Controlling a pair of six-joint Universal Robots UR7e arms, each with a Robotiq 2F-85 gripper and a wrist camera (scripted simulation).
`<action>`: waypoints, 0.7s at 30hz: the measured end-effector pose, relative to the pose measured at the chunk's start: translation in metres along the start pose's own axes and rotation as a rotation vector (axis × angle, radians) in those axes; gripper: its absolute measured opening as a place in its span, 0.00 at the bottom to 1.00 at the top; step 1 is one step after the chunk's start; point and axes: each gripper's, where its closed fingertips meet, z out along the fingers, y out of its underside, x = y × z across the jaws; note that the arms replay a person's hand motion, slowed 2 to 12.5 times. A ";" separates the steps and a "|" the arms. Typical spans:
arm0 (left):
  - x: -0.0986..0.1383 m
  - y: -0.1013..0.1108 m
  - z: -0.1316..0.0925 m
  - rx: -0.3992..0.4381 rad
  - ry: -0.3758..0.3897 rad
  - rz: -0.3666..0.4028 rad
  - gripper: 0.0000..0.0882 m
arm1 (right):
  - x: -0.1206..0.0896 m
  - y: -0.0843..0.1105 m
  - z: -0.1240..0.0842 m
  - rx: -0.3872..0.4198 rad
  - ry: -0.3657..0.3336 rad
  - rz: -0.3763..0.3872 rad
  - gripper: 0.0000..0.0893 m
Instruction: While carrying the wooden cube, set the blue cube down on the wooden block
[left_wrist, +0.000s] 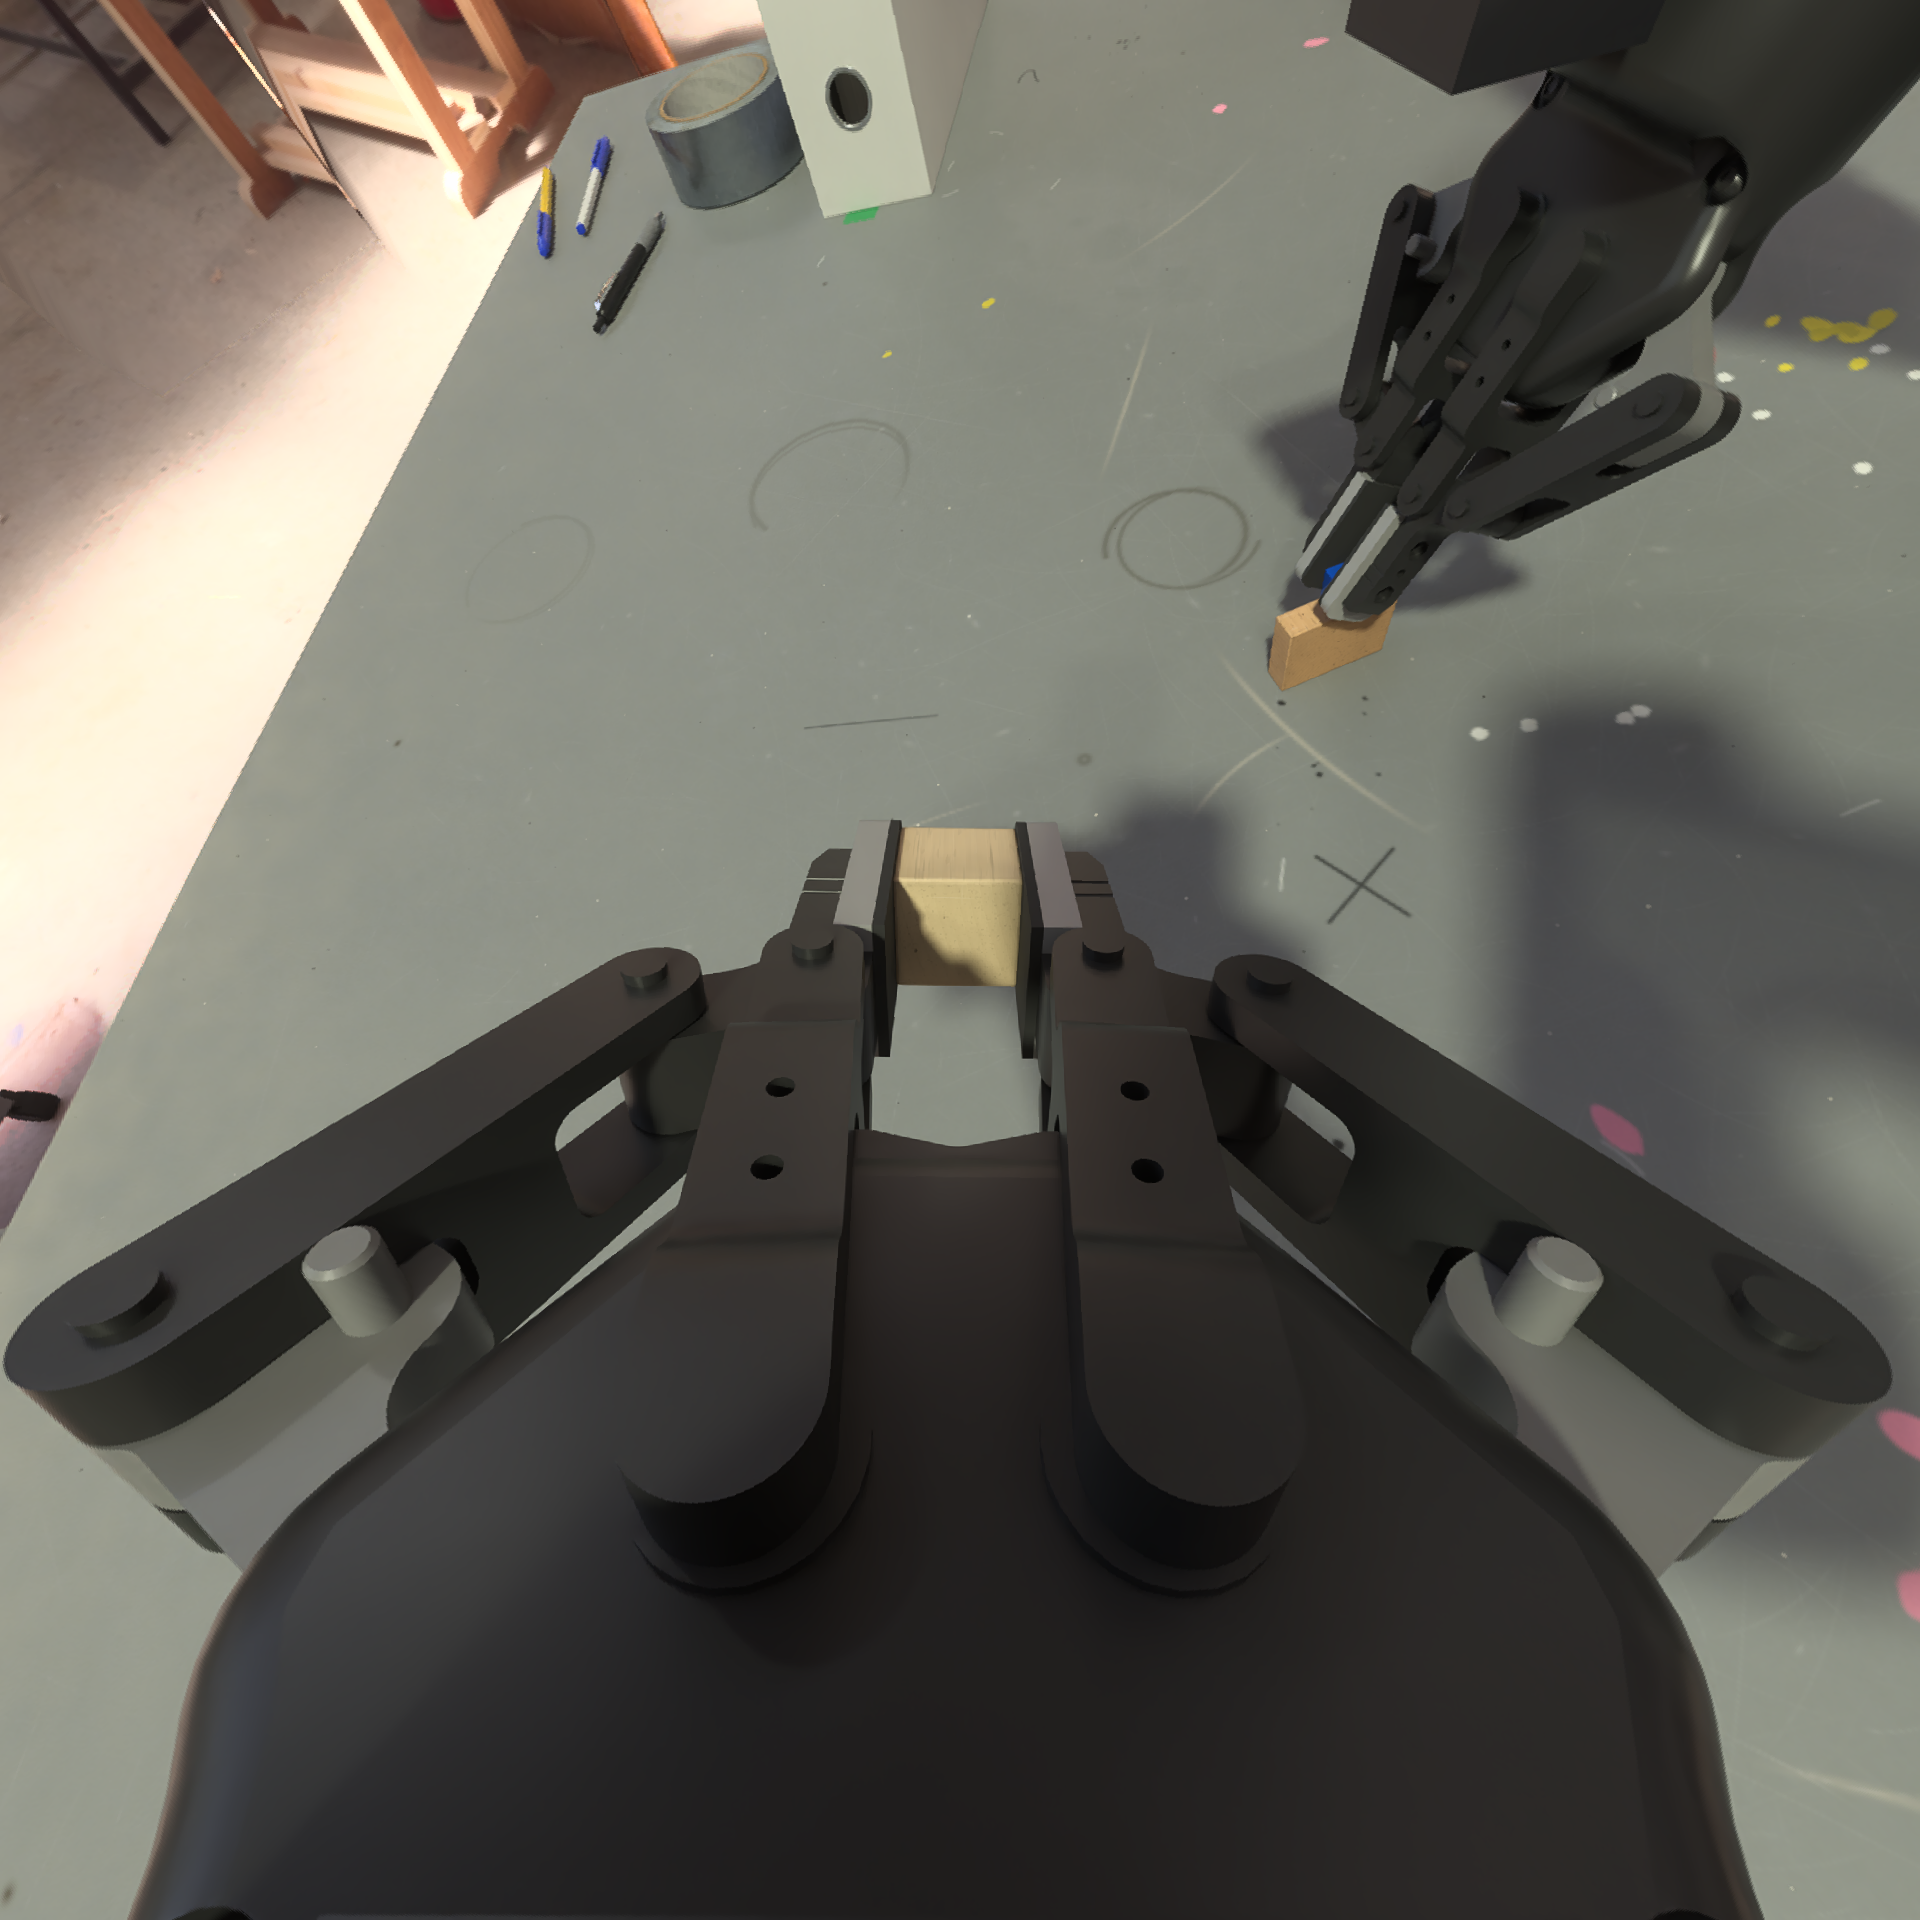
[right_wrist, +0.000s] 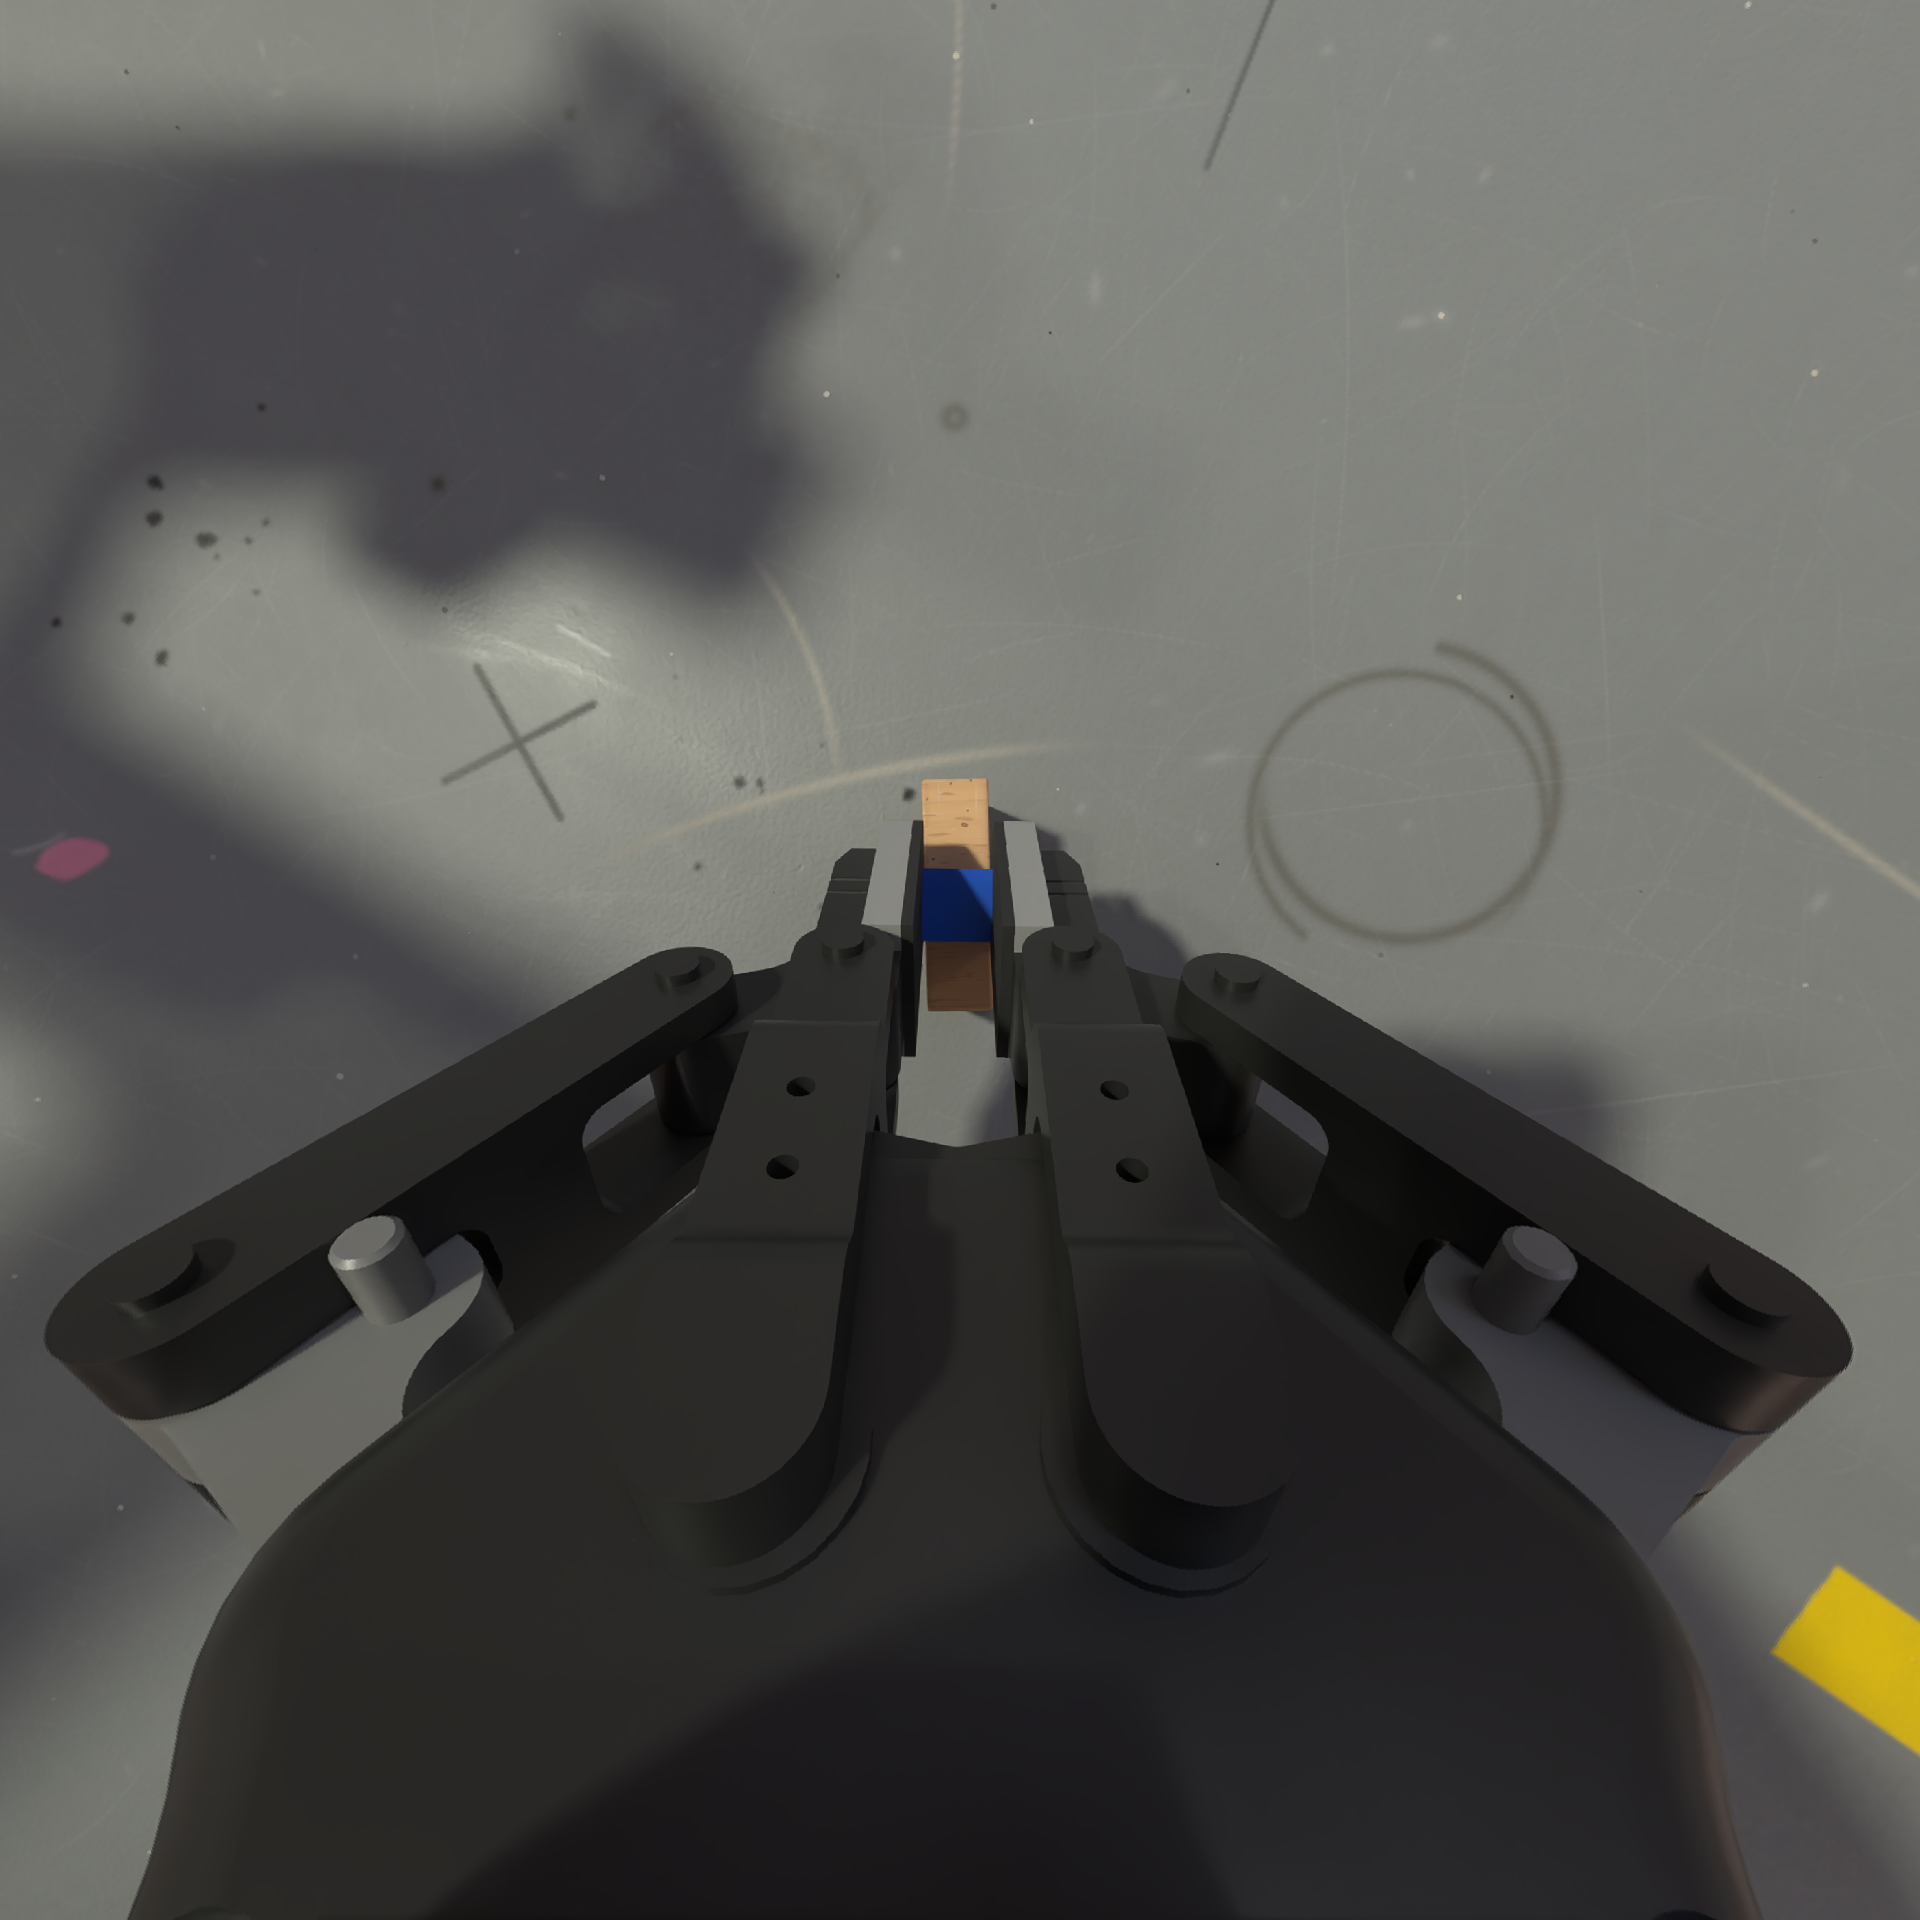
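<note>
My left gripper (left_wrist: 956, 883) is shut on a pale wooden cube (left_wrist: 954, 920) and holds it above the grey table (left_wrist: 727, 623). My right gripper (right_wrist: 956, 883) is shut on a small blue cube (right_wrist: 956, 904), directly over a narrow orange-brown wooden block (right_wrist: 954, 821) that lies on the table. In the left wrist view the right gripper (left_wrist: 1340, 587) points down at the wooden block (left_wrist: 1325, 649) at the right, with a sliver of the blue cube (left_wrist: 1334, 571) between its fingertips. I cannot tell whether the blue cube touches the block.
At the far side stand a white box with a round hole (left_wrist: 883, 104), a grey tape roll (left_wrist: 722, 130) and three markers (left_wrist: 592, 187). The table's left edge (left_wrist: 343, 582) drops to the floor. Wooden furniture (left_wrist: 395, 83) stands beyond. A yellow strip (right_wrist: 1860, 1652) lies near the right.
</note>
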 end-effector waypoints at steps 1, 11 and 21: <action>0.000 0.000 0.000 0.000 0.000 0.000 0.21 | 0.000 0.000 0.000 0.000 0.000 0.001 0.13; 0.001 0.001 0.001 -0.003 0.003 0.000 0.21 | 0.000 0.000 0.000 0.002 -0.001 0.001 0.13; 0.001 0.001 0.002 -0.005 0.007 0.000 0.21 | 0.000 0.000 0.000 0.004 -0.002 0.001 0.13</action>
